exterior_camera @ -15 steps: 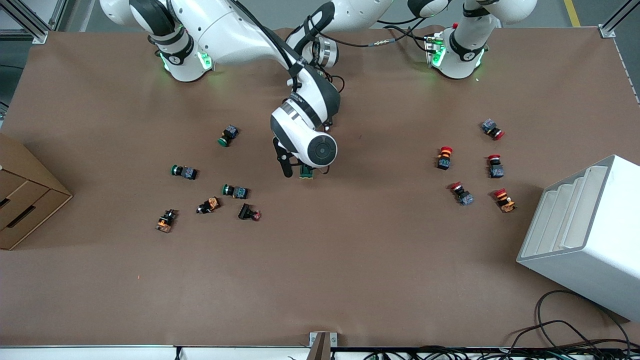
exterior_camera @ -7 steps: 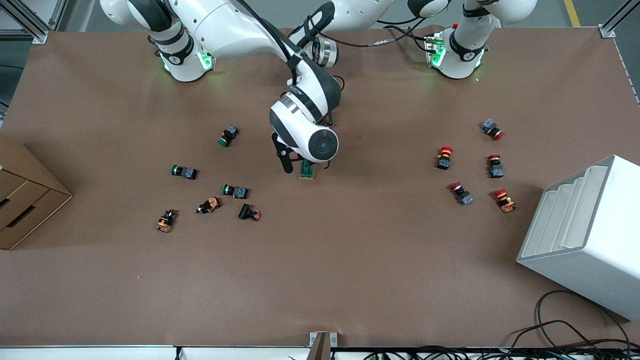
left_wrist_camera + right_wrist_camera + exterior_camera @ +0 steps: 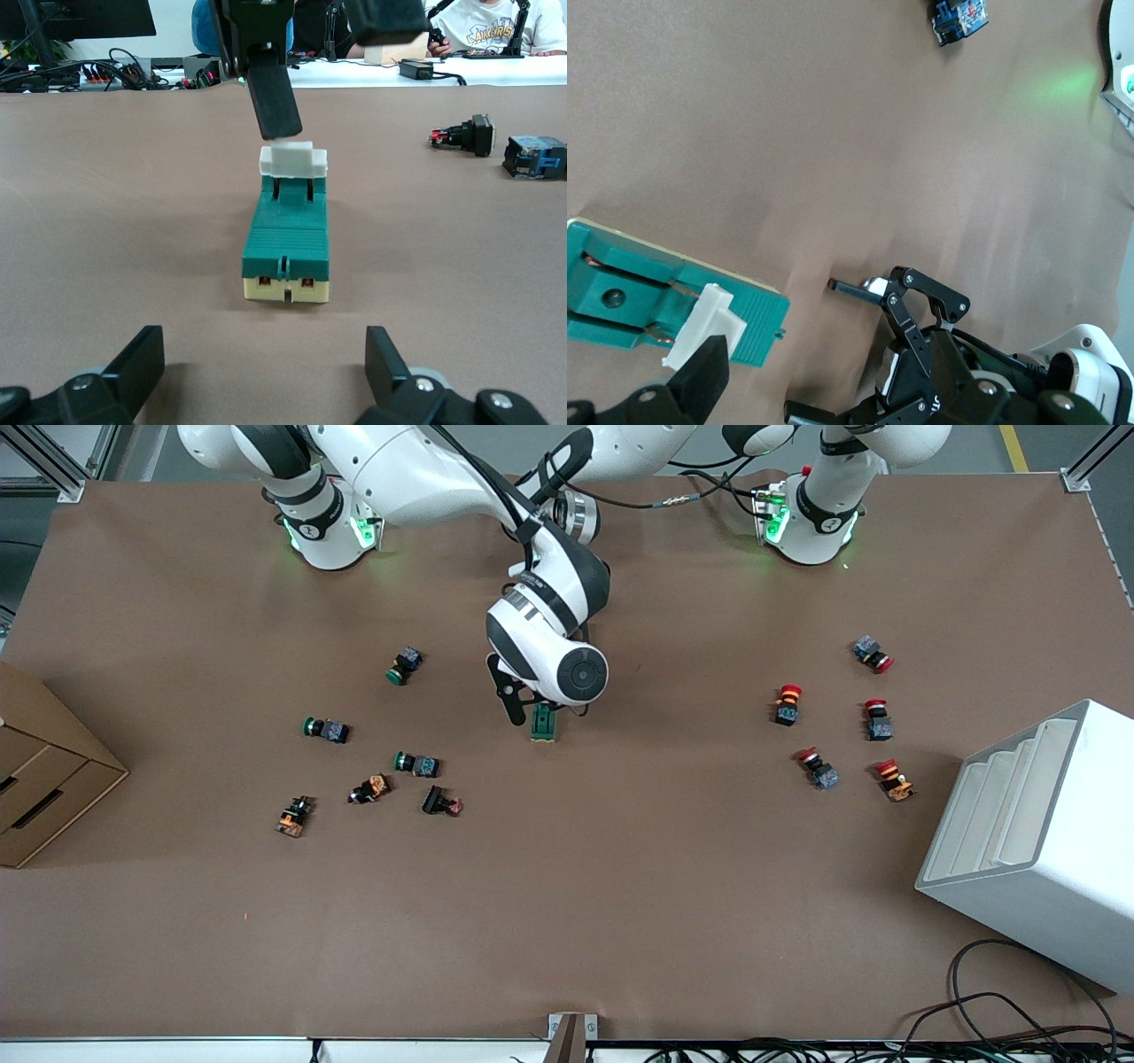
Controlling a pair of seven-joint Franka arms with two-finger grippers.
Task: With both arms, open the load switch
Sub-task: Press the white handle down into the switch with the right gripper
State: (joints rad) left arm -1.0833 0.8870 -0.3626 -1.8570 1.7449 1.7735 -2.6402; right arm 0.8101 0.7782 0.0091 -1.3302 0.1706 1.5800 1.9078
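Observation:
The load switch [image 3: 543, 724] lies flat mid-table, a dark-green block [image 3: 288, 239] with a white tab [image 3: 293, 162] at one end. My right gripper [image 3: 539, 710] hangs open over it. One of its fingers [image 3: 270, 97] comes down right at the white tab [image 3: 700, 323]; I cannot tell whether they touch. My left gripper [image 3: 263, 354] sits low at the table, open wide, a short way from the switch's cream end and aimed at it. The right wrist view shows the left gripper [image 3: 811, 350] with nothing between its fingers. In the front view the right arm hides it.
Green-capped and orange push buttons [image 3: 416, 763] lie scattered toward the right arm's end, red-capped buttons [image 3: 787, 704] toward the left arm's end. A cardboard box [image 3: 44, 771] stands at the right arm's end and a white rack [image 3: 1036, 841] at the left arm's end.
The right wrist has shifted a little away from the front camera and toward the left arm's end, uncovering more of the load switch. The switch has stayed in place.

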